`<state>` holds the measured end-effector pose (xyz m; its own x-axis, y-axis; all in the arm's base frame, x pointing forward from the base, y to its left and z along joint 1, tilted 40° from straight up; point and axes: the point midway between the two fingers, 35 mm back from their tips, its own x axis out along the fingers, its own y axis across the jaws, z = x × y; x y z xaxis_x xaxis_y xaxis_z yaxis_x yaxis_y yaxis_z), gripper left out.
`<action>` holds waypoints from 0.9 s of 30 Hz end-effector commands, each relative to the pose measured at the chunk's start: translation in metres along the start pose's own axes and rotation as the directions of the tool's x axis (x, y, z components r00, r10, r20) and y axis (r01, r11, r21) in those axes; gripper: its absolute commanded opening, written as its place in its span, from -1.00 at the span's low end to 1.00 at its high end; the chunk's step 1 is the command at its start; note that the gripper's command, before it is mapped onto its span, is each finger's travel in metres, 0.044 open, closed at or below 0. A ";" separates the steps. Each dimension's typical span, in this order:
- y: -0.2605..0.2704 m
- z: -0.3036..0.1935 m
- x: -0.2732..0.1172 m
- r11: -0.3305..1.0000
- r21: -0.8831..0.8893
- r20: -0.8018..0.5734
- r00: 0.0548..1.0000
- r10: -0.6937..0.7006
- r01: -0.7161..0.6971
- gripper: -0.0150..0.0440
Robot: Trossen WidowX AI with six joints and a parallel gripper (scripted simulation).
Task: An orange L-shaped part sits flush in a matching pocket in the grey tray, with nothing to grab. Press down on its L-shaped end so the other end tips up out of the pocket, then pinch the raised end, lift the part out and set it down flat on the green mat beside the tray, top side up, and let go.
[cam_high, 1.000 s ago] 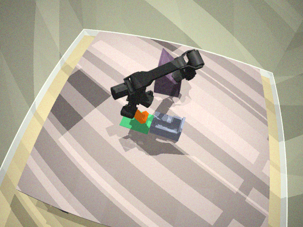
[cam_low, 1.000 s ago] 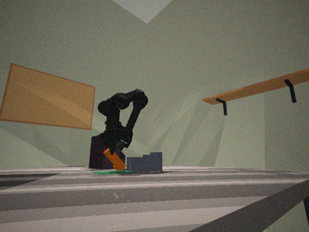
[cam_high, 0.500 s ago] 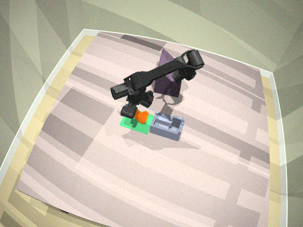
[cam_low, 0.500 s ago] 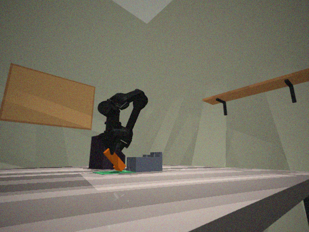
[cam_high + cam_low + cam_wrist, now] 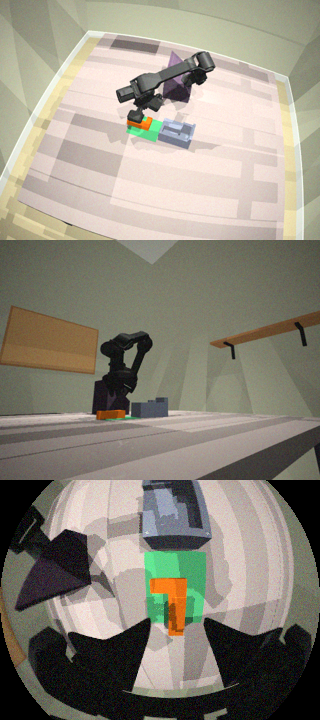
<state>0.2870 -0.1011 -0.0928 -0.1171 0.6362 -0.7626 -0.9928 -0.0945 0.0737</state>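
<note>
Wrist: gap between fingers; top: gripper [image 5: 135, 116] [image 5: 112, 392] [image 5: 178, 622] hides it.

No text, label, brand name, number or sign can be read in any of the three views. The picture is grainy, so small print, if there is any, may simply be too faint to make out.
</note>
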 end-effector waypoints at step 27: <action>0.000 -0.003 -0.067 1.000 0.003 -0.015 0.999 -0.029 0.029 0.86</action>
<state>0.2956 -0.1457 -0.0432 -0.0884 0.6271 -0.7739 -0.9958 -0.0755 0.0526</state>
